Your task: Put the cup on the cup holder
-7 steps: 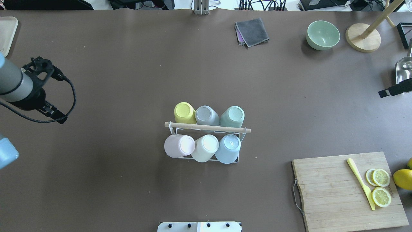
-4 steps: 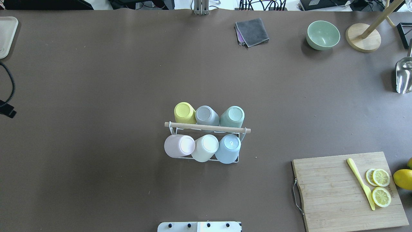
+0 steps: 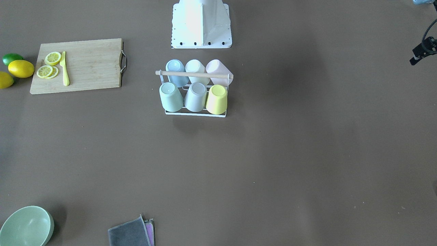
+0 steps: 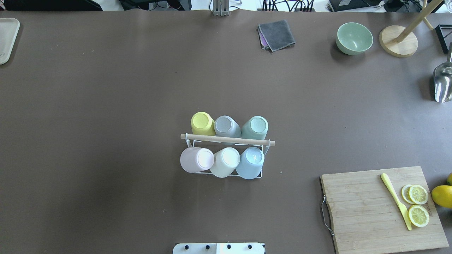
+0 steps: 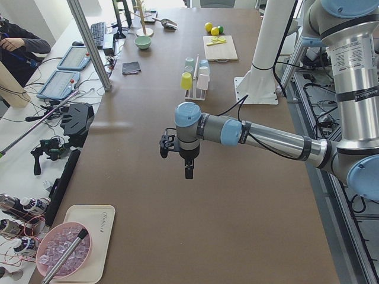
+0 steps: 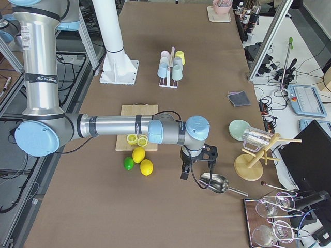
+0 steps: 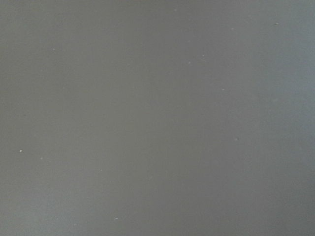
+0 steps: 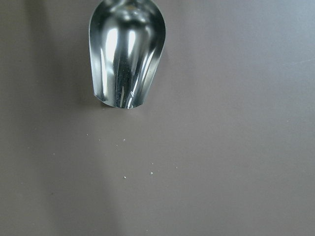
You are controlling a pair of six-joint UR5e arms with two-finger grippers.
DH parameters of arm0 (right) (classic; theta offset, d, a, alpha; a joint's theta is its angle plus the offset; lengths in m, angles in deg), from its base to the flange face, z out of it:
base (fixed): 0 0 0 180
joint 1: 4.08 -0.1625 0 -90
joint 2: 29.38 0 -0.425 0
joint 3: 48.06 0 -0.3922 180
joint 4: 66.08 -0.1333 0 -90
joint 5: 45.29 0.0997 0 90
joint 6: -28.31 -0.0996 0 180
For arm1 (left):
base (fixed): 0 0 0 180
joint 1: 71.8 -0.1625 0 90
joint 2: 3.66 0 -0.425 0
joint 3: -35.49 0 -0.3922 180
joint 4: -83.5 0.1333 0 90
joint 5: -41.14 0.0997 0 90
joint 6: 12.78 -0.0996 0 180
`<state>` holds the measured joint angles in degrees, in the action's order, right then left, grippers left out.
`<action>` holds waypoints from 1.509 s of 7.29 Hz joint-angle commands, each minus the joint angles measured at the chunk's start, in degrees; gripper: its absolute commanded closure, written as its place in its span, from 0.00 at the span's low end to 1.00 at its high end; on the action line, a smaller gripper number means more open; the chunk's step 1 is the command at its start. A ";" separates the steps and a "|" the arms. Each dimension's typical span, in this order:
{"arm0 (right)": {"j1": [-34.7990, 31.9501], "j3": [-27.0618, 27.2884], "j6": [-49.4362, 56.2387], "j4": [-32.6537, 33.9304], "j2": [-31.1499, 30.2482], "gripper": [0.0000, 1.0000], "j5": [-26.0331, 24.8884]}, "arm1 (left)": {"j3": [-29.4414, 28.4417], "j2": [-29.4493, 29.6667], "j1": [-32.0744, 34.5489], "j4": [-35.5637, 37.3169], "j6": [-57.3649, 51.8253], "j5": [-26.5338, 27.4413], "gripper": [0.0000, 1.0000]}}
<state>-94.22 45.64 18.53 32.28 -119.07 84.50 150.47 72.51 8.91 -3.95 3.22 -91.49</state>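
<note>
The white wire cup holder [image 4: 227, 139] with a wooden dowel across its top stands mid-table. Several pastel cups sit upside down on its prongs, among them a yellow cup [image 4: 202, 122], a pink cup [image 4: 196, 159] and a blue cup [image 4: 250, 162]. The holder also shows in the front view [image 3: 194, 114]. My left gripper [image 5: 188, 173] hangs over bare table far toward the left end. My right gripper [image 6: 184, 173] hangs far toward the right end, beside a metal scoop [image 8: 127, 54]. I cannot tell whether either gripper is open or shut. Neither wrist view shows fingers or a cup.
A cutting board [image 4: 374, 208] with lemon slices and a yellow knife lies at the near right, with lemons [image 4: 441, 195] beside it. A green bowl [image 4: 354, 38], a grey cloth [image 4: 276, 34] and a wooden stand [image 4: 398, 40] are at the far right. A tray [image 4: 6, 38] is at the far left.
Both arms have drawn outward and left the overhead view: the left arm off the left edge, the black part of the right arm off the right edge. The cups and holder have not moved.
</note>
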 commanded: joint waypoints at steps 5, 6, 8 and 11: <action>-4.77 -0.37 0.37 2.54 -0.67 0.00 0.20 | -7.41 -1.82 14.65 -0.43 -14.94 4.11 0.01; -5.57 -0.10 0.46 2.54 -0.75 0.00 0.20 | -7.31 -1.81 14.47 -0.52 -15.02 4.14 0.01; -6.01 -0.01 0.46 2.53 -0.93 0.00 0.29 | -7.14 -1.64 14.30 -0.96 -15.63 4.05 0.01; -6.10 0.07 0.46 2.71 -1.11 0.00 0.56 | -8.01 -1.55 14.38 -0.09 -24.34 3.35 0.01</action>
<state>-100.26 45.68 18.99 34.94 -120.14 85.00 142.88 70.81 23.30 -4.48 -19.77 -87.98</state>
